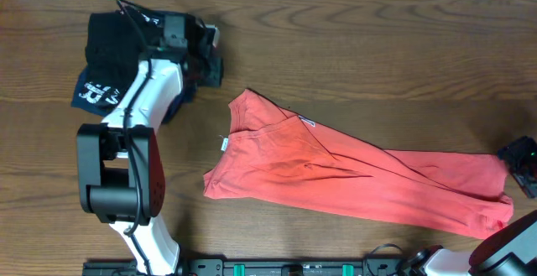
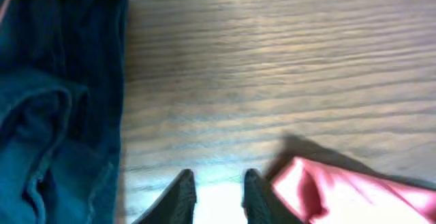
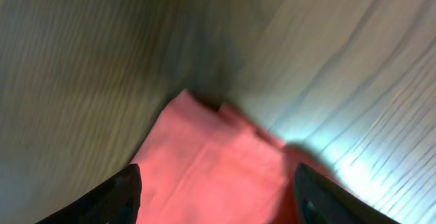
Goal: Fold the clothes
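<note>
- While you are looking down from overhead, the coral-red T-shirt (image 1: 352, 171) is lying slantwise across the wooden counter (image 1: 377, 41), running from the middle out toward the right-hand edge.
- It is sitting gathered into one long, narrow band with layers overlapping along its length. I am therefore judging the lengthwise folding to be roughly done, though the band is looking creased and uneven.
- What I am taking to be left is the crosswise folding. The long band is waiting to be doubled over into a compact packet and smoothed, and no such fold is showing yet.
- Your left fingers (image 2: 182, 193) are standing only slightly apart, with bare wood showing in the narrow gap, so they are holding nothing. They are hovering just beside the shirt's far left corner, not touching it as far as the wrist view shows.
- Your right fingers (image 3: 116, 197) are spreading wide over the shirt's right-hand end. The cloth is lying flat beneath them and is not pinched, as far as that blurred view is letting me tell.
- The folded black garment (image 1: 113, 37) and the folded navy garment with white lettering (image 1: 99, 91) are resting together at the far left, partly under your left arm and apart from the shirt.
</note>
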Action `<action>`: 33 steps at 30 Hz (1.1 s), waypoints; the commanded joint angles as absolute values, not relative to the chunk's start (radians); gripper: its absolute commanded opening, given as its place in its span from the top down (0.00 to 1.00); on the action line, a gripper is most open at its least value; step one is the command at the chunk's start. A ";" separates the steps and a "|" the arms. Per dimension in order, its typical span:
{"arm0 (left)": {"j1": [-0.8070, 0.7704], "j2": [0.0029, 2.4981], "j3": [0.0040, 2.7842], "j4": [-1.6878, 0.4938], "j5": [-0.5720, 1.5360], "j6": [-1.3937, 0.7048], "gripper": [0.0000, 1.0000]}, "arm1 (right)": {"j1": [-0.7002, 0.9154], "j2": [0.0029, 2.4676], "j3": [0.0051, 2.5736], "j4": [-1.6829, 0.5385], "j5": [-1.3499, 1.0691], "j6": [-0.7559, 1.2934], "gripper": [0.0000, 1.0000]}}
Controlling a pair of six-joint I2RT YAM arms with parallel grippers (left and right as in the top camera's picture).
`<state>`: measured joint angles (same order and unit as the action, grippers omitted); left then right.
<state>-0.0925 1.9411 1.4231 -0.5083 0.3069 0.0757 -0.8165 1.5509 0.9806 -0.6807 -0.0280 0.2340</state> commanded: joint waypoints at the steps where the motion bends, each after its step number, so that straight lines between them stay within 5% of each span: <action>1: -0.117 1.911 1.447 -0.571 0.360 0.069 0.63 | -0.831 1.594 0.979 -0.664 -0.026 0.101 0.28; 6: -0.166 1.902 1.443 -0.725 0.422 0.077 0.51 | -0.833 1.656 0.979 -0.673 -0.167 0.087 0.25; 8: -0.192 1.902 1.430 -0.778 0.427 0.086 0.56 | -0.833 1.656 0.980 -0.677 -0.310 0.024 0.44; 10: -0.215 1.902 1.416 -0.815 0.426 0.111 0.71 | -0.834 1.642 0.988 -0.706 -0.394 0.010 0.68; 12: -0.233 1.902 1.406 -0.838 0.426 0.125 0.76 | -0.835 1.626 1.004 -0.793 -0.371 0.059 0.99; 22: -0.244 1.902 1.398 -0.847 0.407 0.130 0.76 | -0.838 1.618 0.934 -0.968 -0.063 0.340 0.99; 33: -0.244 1.902 1.398 -0.879 0.407 0.130 0.75 | -0.782 1.659 0.545 -0.342 -0.082 0.618 0.99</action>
